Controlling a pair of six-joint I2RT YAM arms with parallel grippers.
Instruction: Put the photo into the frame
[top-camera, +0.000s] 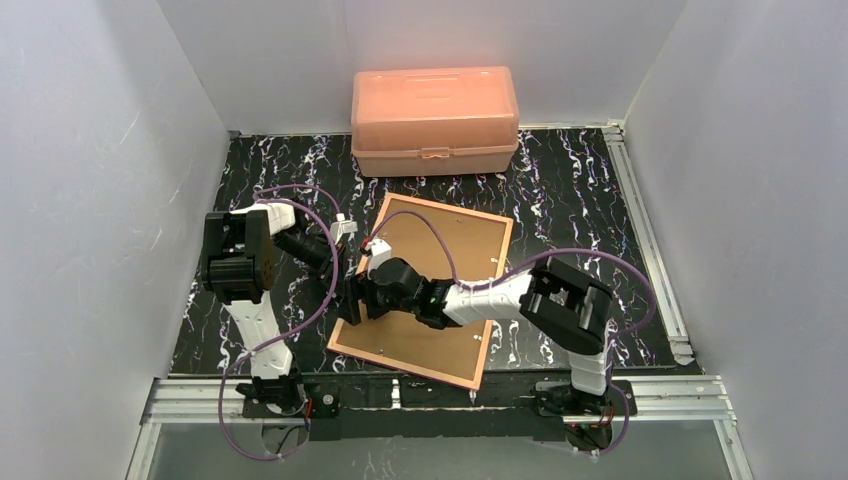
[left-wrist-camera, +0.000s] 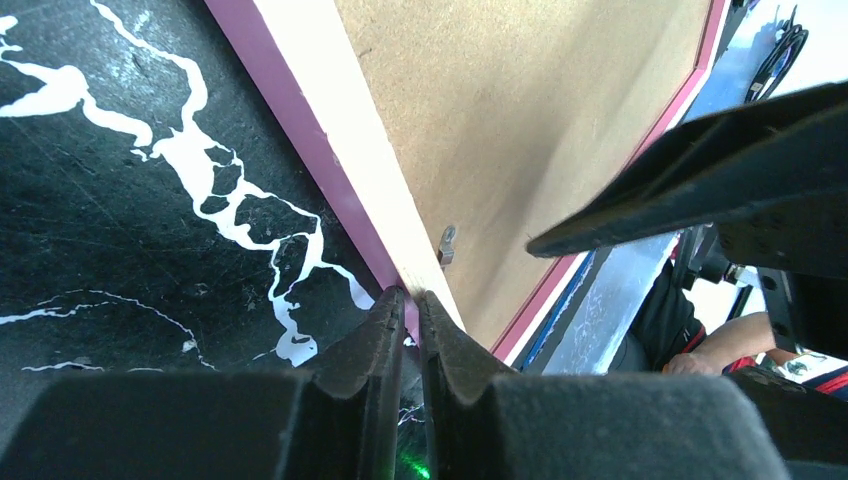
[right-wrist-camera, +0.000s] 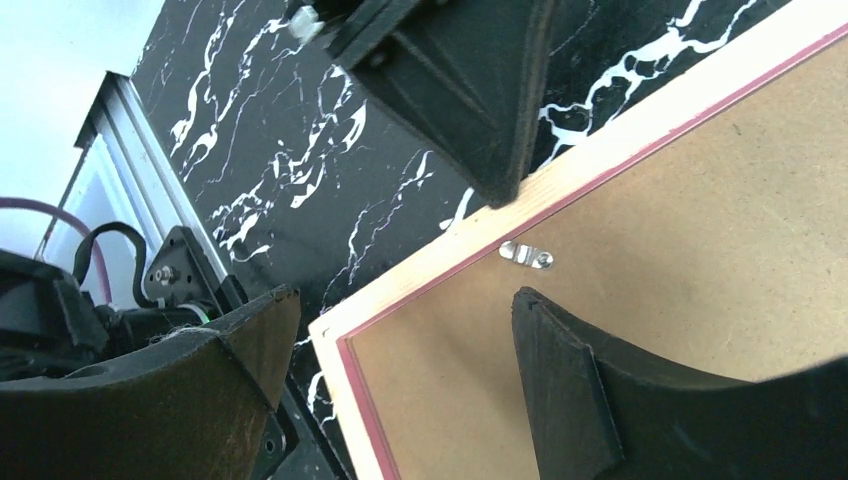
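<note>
Two grippers at the frame (left-wrist-camera: 300, 110), which lies back-up on the table (top-camera: 560, 190), brown backing board (top-camera: 440, 240) showing. Left gripper (left-wrist-camera: 410, 300) is pinched narrow on the frame's side rail, rail edge between its fingertips. Right gripper (right-wrist-camera: 400, 300) is spread wide, holding nothing, straddling the same rail. Metal clip (right-wrist-camera: 527, 255) sits just beyond one fingertip.

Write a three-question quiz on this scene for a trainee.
1. True or false: the frame lies with its backing board facing up.
2. The right gripper is: A open, B shut tight, C out of view.
3. Fill in: the left gripper is shut on the frame's ____.
Key: 1 true; 2 A; 3 edge.
</note>
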